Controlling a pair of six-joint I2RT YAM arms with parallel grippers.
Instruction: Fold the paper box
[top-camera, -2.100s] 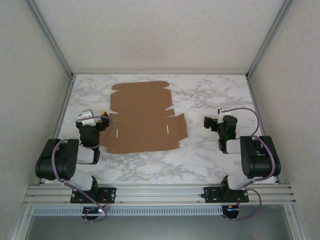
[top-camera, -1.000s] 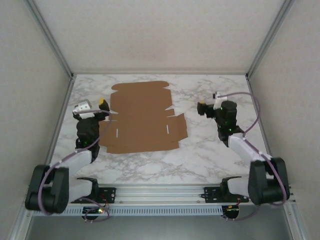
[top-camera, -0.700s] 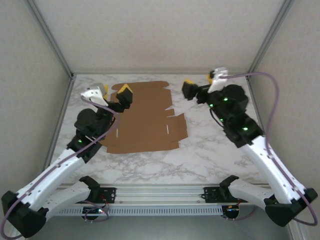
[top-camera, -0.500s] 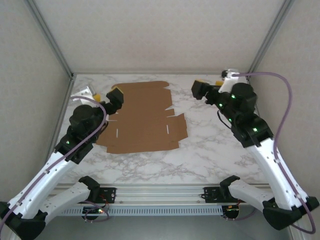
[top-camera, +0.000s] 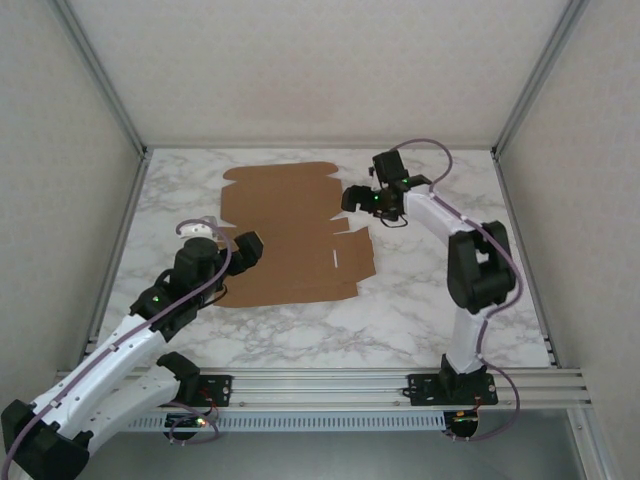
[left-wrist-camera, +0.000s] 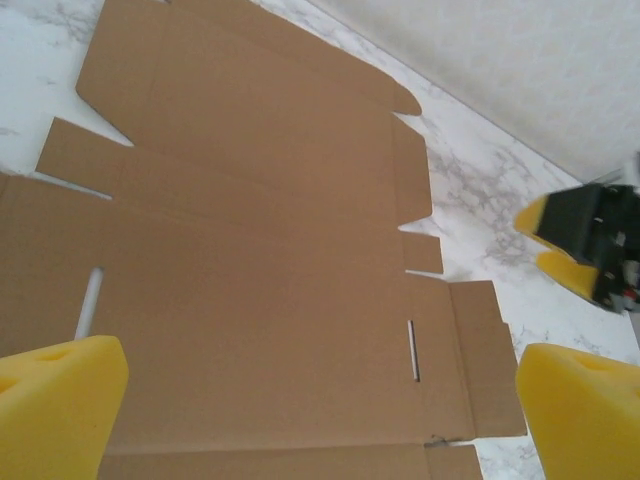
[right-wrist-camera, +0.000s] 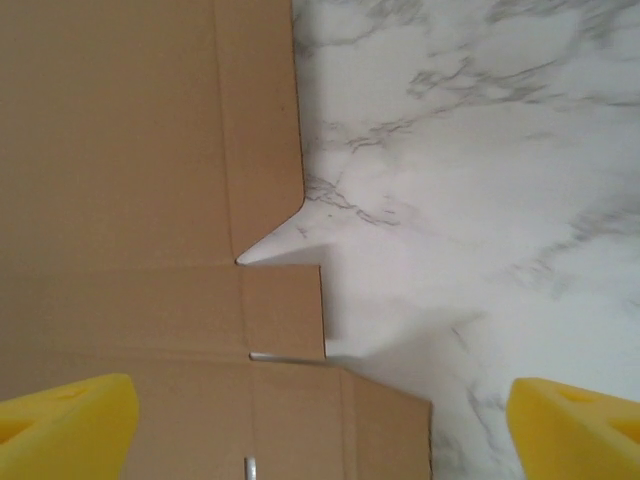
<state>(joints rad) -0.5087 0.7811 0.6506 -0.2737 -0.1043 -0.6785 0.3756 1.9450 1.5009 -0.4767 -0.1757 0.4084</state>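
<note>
Top external view: the paper box (top-camera: 285, 235) lies as a flat, unfolded brown sheet on the marble desk (top-camera: 430, 290). No flap is raised, so I judge folding has not begun. My left claw (top-camera: 247, 248) hangs over the box's left edge, toward its near corner, pads wide apart and holding nothing. My right claw (top-camera: 355, 197) hangs over the box's right edge, by the notch where a small tab juts out, also spread wide and empty. Right wrist view: yellow pads (right-wrist-camera: 60, 420) sit at either side with the box's notched edge between them. I read the arms as set on opposite sides so each can lift a side flap.
</note>
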